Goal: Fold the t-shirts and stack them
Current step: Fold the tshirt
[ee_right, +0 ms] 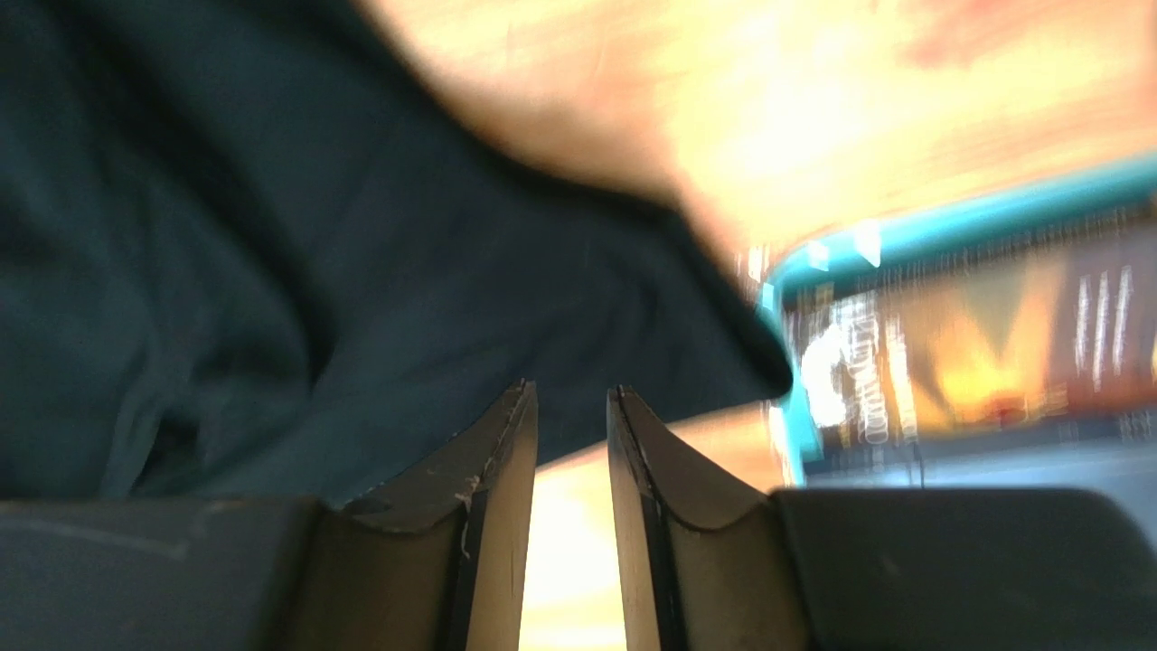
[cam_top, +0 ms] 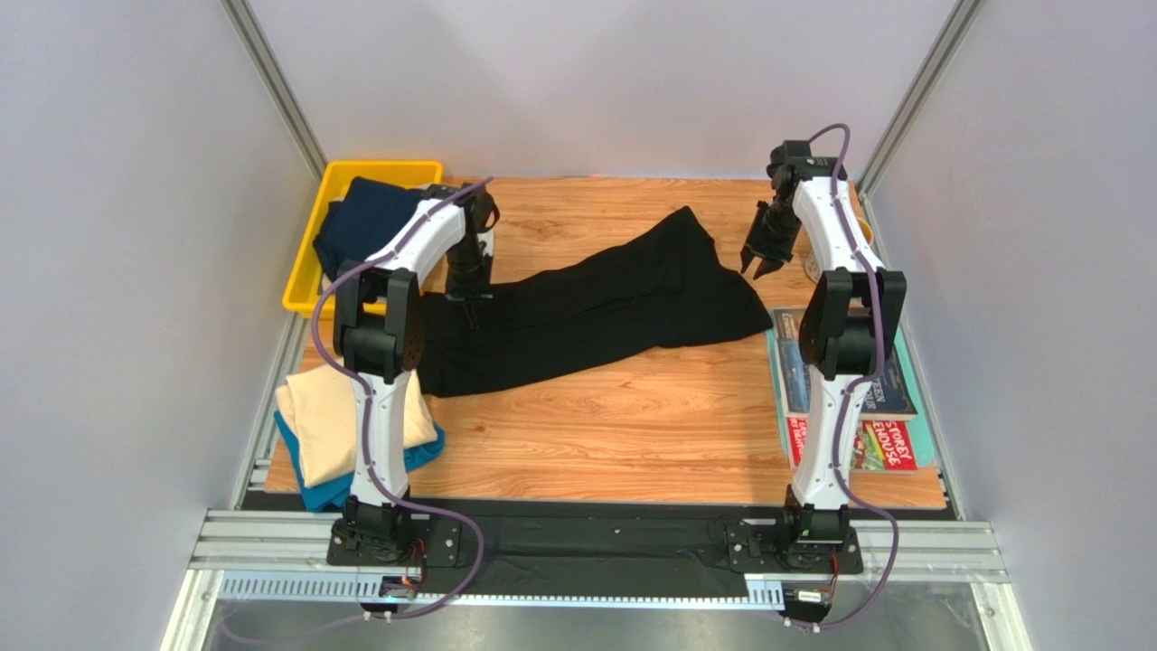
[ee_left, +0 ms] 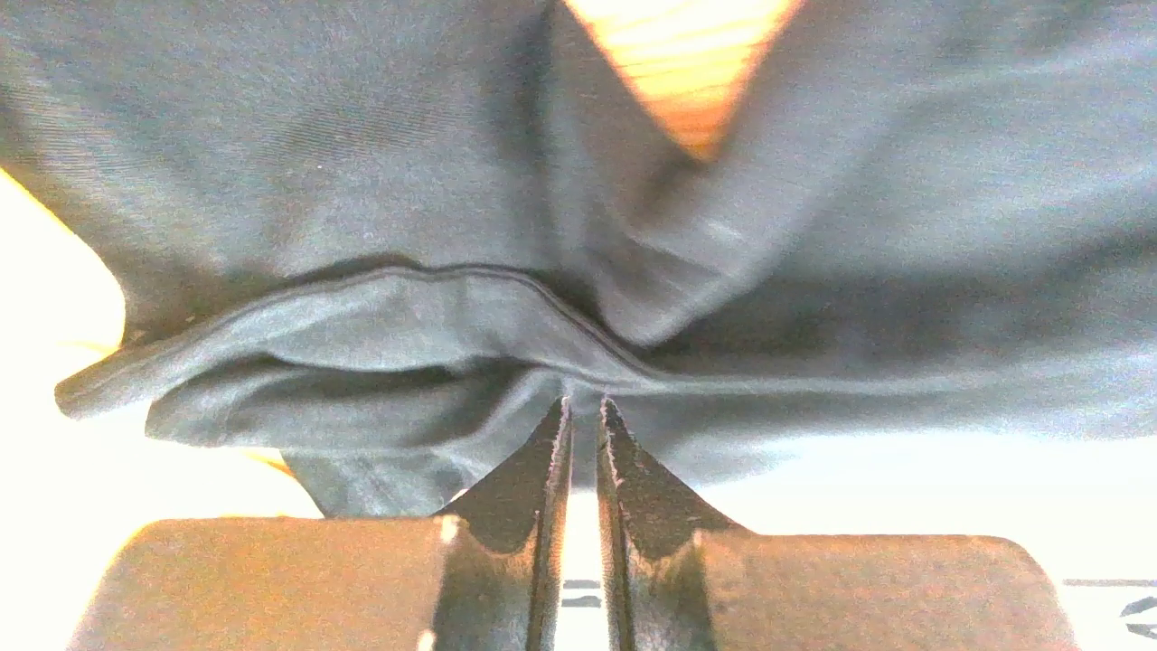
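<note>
- Across the middle of the desk (cam_top: 611, 434), the overhead view showed me the black t-shirt (cam_top: 598, 305) lying in a long rumpled band, from beside the left arm up toward the far right.
- Overhead, the left fingers (cam_top: 469, 309) hung over the shirt's left end, but from that height I could not make out how far apart they stood.
- The left wrist camera settled it. The left fingers (ee_left: 584, 407) were parted by only a sliver, with light showing through the gap and nothing pinched. A folded hem of the black t-shirt (ee_left: 408, 204) lay just past their tips, and a wedge of bare desk (ee_left: 679, 54) showed beyond.
- The right fingers (cam_top: 755, 265) sat just beside the shirt's right end in the overhead view, and again I could not read their opening.
- The right wrist picture was blurred, yet the right fingers (ee_right: 571, 400) were plainly a little apart, wider than the left pair, and held nothing. Below them, the black t-shirt (ee_right: 272, 244) filled the left of that frame and the books (ee_right: 951, 326) the right.
- Only the overhead camera gave me the rest. The navy t-shirt (cam_top: 364, 217) was bundled in the yellow bin (cam_top: 306, 271) at the far left corner. The cream t-shirt (cam_top: 333, 414) was stacked on the teal-blue t-shirt (cam_top: 319, 488) at the near left edge, partly behind the left arm. The books (cam_top: 883, 407) lay along the right edge, partly behind the right arm.
</note>
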Robot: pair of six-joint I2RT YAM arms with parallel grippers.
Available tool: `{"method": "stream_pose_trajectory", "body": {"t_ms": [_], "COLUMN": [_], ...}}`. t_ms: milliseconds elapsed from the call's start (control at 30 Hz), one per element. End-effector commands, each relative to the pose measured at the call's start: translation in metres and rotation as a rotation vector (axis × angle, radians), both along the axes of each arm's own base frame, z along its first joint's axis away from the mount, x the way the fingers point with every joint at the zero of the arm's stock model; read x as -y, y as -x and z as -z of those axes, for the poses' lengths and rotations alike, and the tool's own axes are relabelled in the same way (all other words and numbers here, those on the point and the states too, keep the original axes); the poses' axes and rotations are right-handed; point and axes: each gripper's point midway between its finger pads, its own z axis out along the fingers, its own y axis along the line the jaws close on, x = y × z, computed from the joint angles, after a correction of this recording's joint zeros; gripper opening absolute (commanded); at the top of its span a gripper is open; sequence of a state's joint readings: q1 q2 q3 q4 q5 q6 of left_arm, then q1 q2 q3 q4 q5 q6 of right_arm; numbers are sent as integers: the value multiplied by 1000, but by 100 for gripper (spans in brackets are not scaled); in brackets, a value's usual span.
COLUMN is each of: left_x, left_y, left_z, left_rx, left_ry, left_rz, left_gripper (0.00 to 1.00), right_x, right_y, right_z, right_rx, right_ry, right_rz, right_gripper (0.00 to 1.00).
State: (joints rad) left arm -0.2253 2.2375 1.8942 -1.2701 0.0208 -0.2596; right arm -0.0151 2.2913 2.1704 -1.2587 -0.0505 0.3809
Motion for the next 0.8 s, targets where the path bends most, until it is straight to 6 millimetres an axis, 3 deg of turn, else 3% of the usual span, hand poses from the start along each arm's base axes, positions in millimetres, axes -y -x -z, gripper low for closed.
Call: {"method": "stream_pose_trajectory", "body": {"t_ms": [0, 133, 333, 467, 667, 767], "left_x": [15, 21, 21, 24, 23, 23], "left_y": [-2, 13, 41, 51, 61, 65], "left_z": [-43, -35, -3, 9, 23, 23], "left_rx": [84, 53, -40, -71, -111, -118], "left_ry": [31, 35, 17, 16, -21, -33], "left_rz": [30, 55, 71, 76, 102, 120], "left_gripper": [17, 17, 17, 16, 0, 0], "right_x": [-31, -51, -71, -69, -62, -55], "right_y": [20, 47, 58, 54, 31, 17], "right_z": [-18, 17, 46, 71, 84, 88], "right_rx": [17, -104, -195, -243, -236, -210], "right_ry": [-33, -21, -15, 5, 59, 88], "right_rz": [-59, -115, -154, -148, -124, -101], "right_gripper": [31, 31, 31, 27, 1, 0]}}
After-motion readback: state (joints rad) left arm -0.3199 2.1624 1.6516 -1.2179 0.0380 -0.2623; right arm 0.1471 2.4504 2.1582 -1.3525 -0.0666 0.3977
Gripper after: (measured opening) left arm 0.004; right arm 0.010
